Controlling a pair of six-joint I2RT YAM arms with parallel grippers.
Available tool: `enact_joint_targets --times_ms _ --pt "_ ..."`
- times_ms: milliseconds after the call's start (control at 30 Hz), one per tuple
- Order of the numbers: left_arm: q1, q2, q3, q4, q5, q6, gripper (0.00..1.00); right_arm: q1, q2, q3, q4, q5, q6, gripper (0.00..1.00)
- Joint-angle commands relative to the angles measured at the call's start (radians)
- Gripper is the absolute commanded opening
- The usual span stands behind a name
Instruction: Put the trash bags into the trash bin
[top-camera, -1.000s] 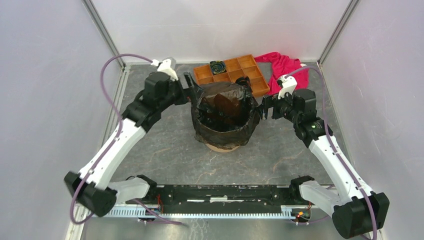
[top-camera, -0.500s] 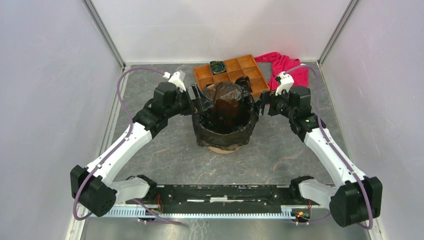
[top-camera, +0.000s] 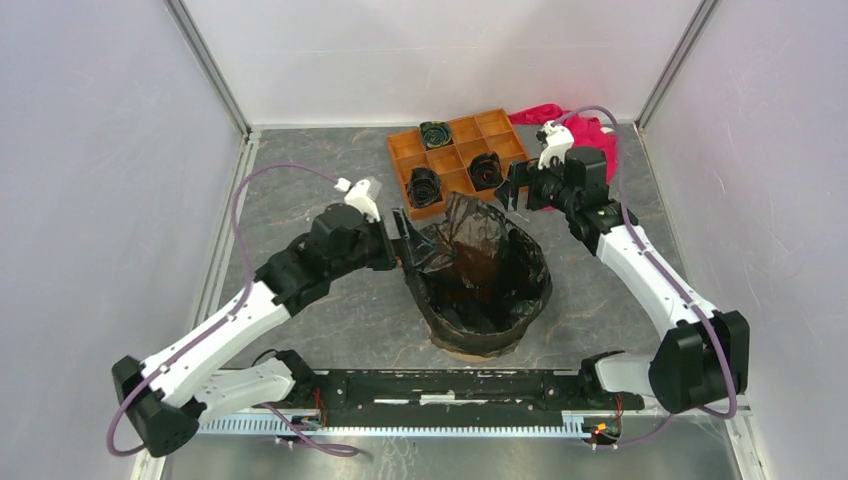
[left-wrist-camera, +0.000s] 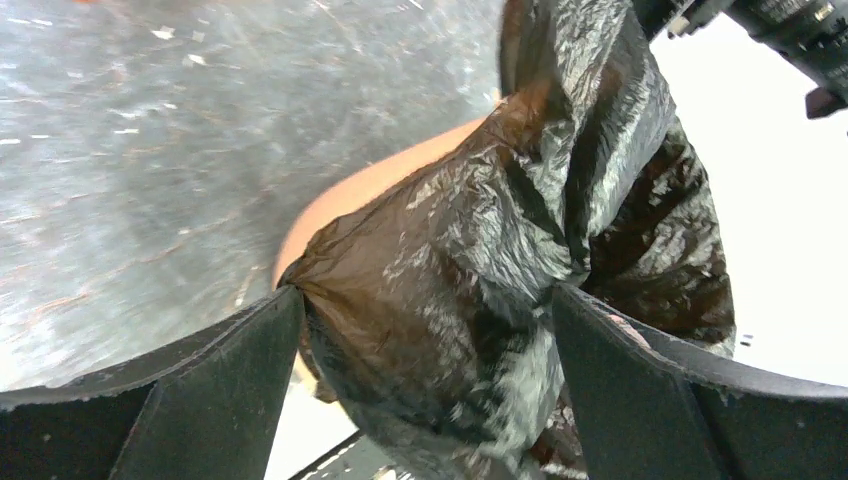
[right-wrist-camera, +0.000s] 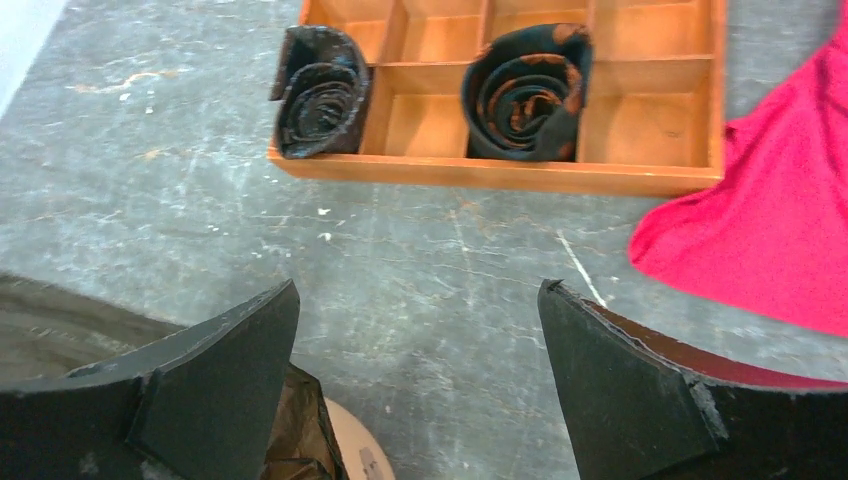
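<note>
Trash bin (top-camera: 462, 350) is standing mid-table (top-camera: 320, 190), toward the near edge, between the two arms. Only its light-orange base is showing in the top view. Trash bag (top-camera: 480, 270) is already sitting in it. The black film is lining the inside and draping over the rim all round, and a loose flap is sticking up on the far-left side. The mouth is gaping open.

Left gripper (top-camera: 400, 240) is hanging at the bag's left rim. Its fingers (left-wrist-camera: 230, 380) are standing wide apart. A bulge of crinkled film is sitting between them and brushing both tips; can't tell if it's actually being gripped. Orange bin wall is peeking out past the film in the left wrist view.

Right gripper (top-camera: 512, 190) is hovering far-right of the bin, clear of the bag, just short of the orange tray (top-camera: 495, 125). Its fingers (right-wrist-camera: 640, 390) are spread wide over bare table.

Tray is lying at the far side, holding three coiled black rolls:
- left roll (top-camera: 424, 185) at the near-left corner
- middle roll (top-camera: 486, 170) in the near row
- far roll (top-camera: 435, 132) in the far row

Red cloth (top-camera: 585, 130) is lying just right of the tray, partly hidden by the right arm.
</note>
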Motion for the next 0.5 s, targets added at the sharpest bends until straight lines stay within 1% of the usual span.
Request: enact_joint_targets --times_ms 0,100,133,200,267,333,367,400,467 --pt "0.014 -0.09 0.13 -0.225 -0.225 0.134 1.0 0.0 -0.065 0.037 -0.102 0.146 -0.084 0.97" --pt "0.029 -0.067 0.224 -0.282 -0.27 0.21 1.0 0.0 -0.112 0.03 -0.18 0.222 -0.105 0.98" --pt "0.039 -0.057 0.246 -0.271 -0.248 0.233 1.0 0.001 -0.127 0.032 -0.206 0.242 -0.107 0.97" --pt "0.077 -0.026 0.287 -0.226 -0.158 0.26 1.0 0.0 -0.169 0.03 -0.254 0.251 -0.12 0.97" --pt "0.152 0.023 0.321 -0.161 -0.006 0.259 0.99 0.001 -0.218 0.027 -0.296 0.261 -0.13 0.98" --pt "0.232 0.086 0.325 -0.075 0.252 0.227 0.98 0.0 -0.273 0.036 -0.348 0.261 -0.137 0.98" --pt "0.271 0.12 0.316 -0.024 0.328 0.213 0.98 0.0 -0.295 0.042 -0.37 0.252 -0.141 0.98" --pt "0.298 0.159 0.307 0.038 0.468 0.183 0.98 0.0 -0.319 0.049 -0.395 0.232 -0.143 0.98" --pt "0.321 0.235 0.307 0.128 0.603 0.16 1.0 0.0 -0.364 0.061 -0.439 0.18 -0.147 0.98"
